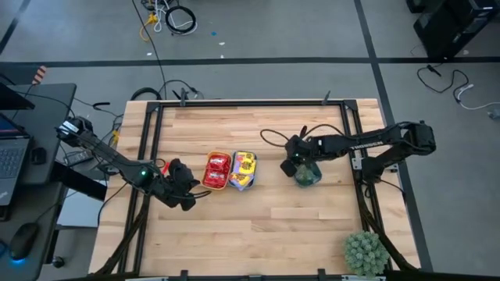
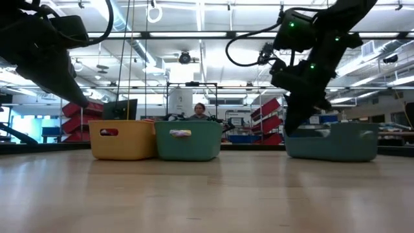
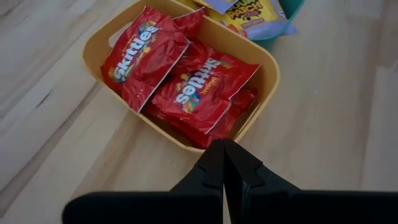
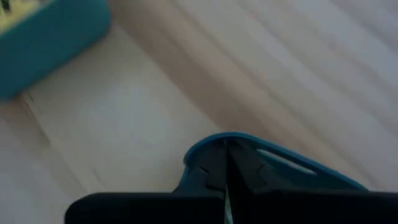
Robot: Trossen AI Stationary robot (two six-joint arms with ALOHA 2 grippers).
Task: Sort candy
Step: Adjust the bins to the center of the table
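Red candy packets [image 3: 186, 87] fill a yellow-orange tray [image 1: 216, 170] at the table's middle. Right beside it stands a teal tray [image 1: 244, 171] with yellow candy [image 3: 252, 11]. A second teal tray [image 1: 308, 175], farther right, holds dull green candy. My left gripper [image 3: 224, 155] hangs shut and empty just left of the yellow-orange tray, above table height. My right gripper [image 4: 225, 158] is shut too, slanting down over the left rim [image 4: 273, 155] of the second teal tray [image 2: 333, 141]. Whether it touches that rim cannot be told.
A spiky green plant [image 1: 366, 251] stands at the table's near right corner. Bare wood [image 1: 258, 234] lies between the trays and the near edge, and also toward the far edge. A dark frame [image 1: 152, 125] runs along the table's sides.
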